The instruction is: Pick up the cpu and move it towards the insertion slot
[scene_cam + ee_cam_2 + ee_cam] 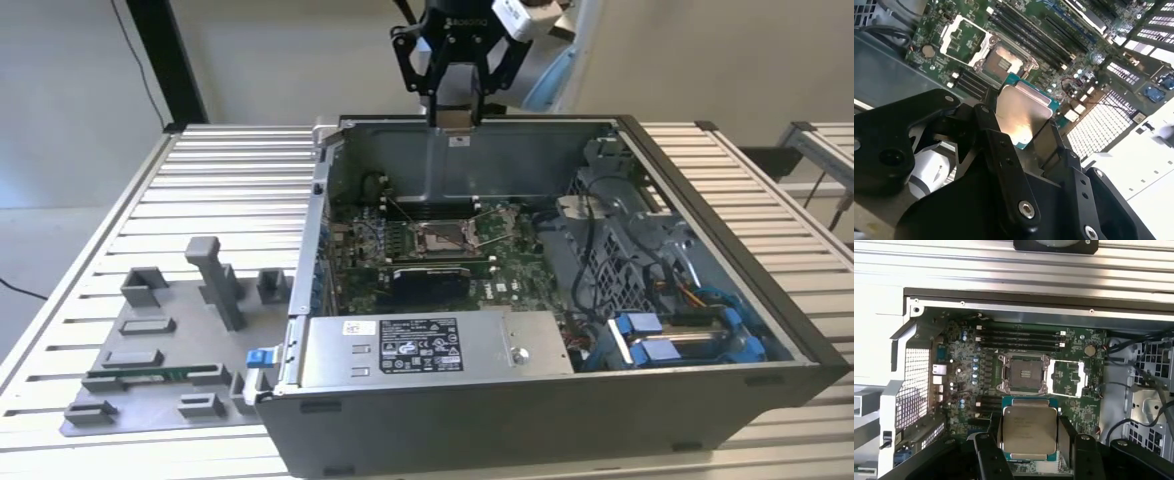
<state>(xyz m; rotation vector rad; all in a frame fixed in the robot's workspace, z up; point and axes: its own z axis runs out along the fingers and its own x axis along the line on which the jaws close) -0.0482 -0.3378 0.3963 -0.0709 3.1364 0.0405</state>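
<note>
The open computer case (561, 300) sits on a slatted metal table (227, 190), its motherboard (969, 370) exposed; on that board the insertion slot (1022, 374) stands with its silver frame swung aside and its centre bare. The gripper (1029, 437) hangs above the case's rear wall, fingers (989, 455) closed on the edges of the cpu (1029, 430); so the pick-up looks done, while the chip is held well above the slot, not yet over it.
</note>
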